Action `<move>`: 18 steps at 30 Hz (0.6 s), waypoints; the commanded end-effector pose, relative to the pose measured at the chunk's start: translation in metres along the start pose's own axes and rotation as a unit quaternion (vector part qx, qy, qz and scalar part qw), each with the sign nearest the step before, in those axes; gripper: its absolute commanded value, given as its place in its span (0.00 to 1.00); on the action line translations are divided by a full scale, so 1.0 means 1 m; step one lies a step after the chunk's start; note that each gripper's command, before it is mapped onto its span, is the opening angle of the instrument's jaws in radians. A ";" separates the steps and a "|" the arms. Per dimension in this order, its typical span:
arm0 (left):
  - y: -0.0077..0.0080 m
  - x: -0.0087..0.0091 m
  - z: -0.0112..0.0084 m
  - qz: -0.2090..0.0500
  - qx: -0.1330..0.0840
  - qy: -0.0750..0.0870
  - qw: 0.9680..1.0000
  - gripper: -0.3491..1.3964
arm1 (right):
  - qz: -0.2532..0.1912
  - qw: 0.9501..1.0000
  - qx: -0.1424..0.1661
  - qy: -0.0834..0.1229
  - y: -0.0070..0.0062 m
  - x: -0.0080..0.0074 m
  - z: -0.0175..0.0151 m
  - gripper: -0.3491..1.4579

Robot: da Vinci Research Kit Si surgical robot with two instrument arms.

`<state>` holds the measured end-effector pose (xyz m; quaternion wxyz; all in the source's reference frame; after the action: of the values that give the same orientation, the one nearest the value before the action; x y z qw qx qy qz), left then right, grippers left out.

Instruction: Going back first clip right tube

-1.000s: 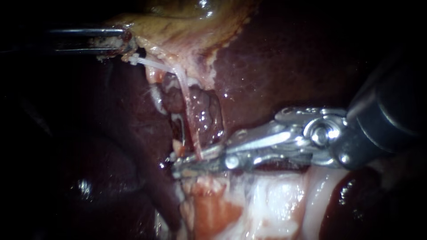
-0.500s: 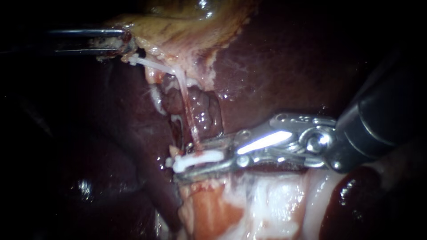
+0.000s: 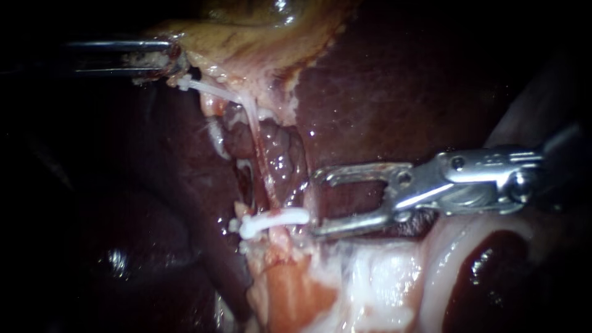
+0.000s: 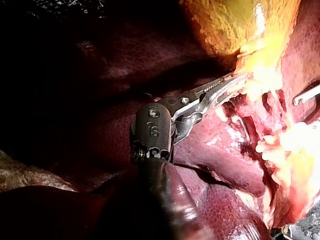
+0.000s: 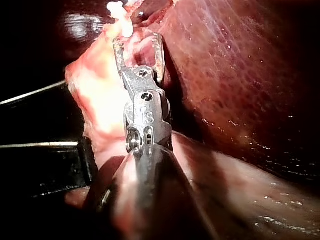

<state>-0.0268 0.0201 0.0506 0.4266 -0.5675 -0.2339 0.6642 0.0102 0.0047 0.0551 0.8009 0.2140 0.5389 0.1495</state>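
White, the clip (image 3: pixel 274 220) sits clamped across the lower end of a thin pale tube (image 3: pixel 262 160), which runs up from it toward the yellowish gallbladder (image 3: pixel 246 37). Just beside the clip, on its shaft-ward side and not touching it, the right tool (image 3: pixel 319 206) stands with its jaws spread wide, holding nothing; dark liver (image 3: pixel 394 92) shows through the gap. Well apart from the clip, up past the far end of the tube, the left tool (image 3: pixel 172 58) pinches the gallbladder's ragged edge. Pale fatty tissue lies under the clip.
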 end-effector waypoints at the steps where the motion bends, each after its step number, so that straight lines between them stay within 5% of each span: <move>1: 0.0000 0.0000 0.0000 0.000 0.000 0.000 1.000 0.00 | -0.002 1.000 -0.001 0.000 -0.0001 0.0000 -0.0004 0.47; 11: -0.0002 -0.0002 0.0005 0.004 0.001 0.000 1.000 0.00 | -0.026 1.000 -0.006 -0.003 0.0000 0.0003 -0.0032 0.47; 18: -0.0009 -0.0018 0.0030 0.008 0.007 0.004 1.000 0.00 | -0.031 0.999 -0.008 -0.003 0.0001 0.0004 -0.0036 0.47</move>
<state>-0.0299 0.0195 0.0534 0.4252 -0.5705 -0.2227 0.6664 0.0070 0.0057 0.0536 0.8085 0.1916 0.5413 0.1288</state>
